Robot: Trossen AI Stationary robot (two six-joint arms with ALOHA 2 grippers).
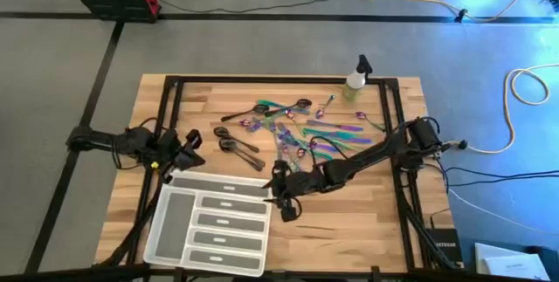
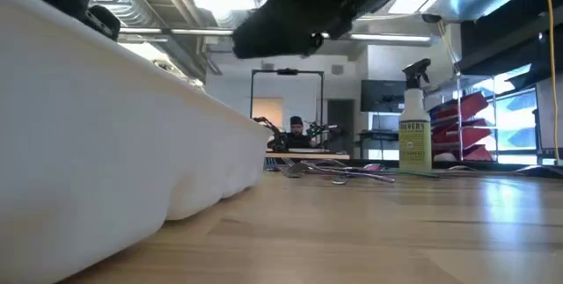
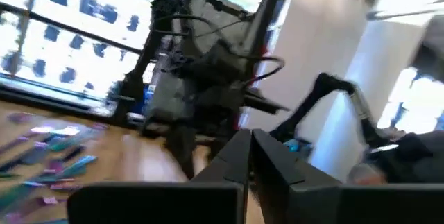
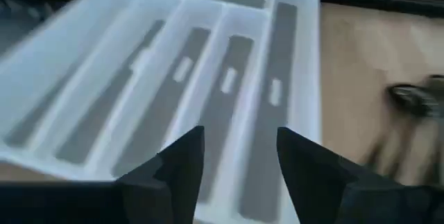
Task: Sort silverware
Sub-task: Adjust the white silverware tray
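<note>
Lower left of the high view, the translucent white plastic compartment tray (image 1: 210,227) lies on the pale wooden worktop (image 1: 349,230); the right wrist view looks straight into its long slots (image 4: 166,78), and each shows only a grey strip on its floor, no cutlery. Just above the tray's upper left corner sits the left hand (image 1: 190,147); in its own wrist view the two dark fingers (image 3: 232,165) stand nearly together, a thin slit between them, holding nothing. Toward the middle, the right hand (image 1: 281,196) hangs at the tray's upper right corner, fingers (image 4: 182,161) parted to a moderate gap, with nothing between them. Above it, centre of the frame, the silverware (image 1: 293,129) lies loose on the wood: dark spoons to the left, iridescent purple-teal pieces to the right. Upper right, a small clear spray bottle (image 1: 356,79) stands near the far edge; only the low view shows its yellow label (image 2: 413,139). Lower right, bare wood runs to the edge.
</note>
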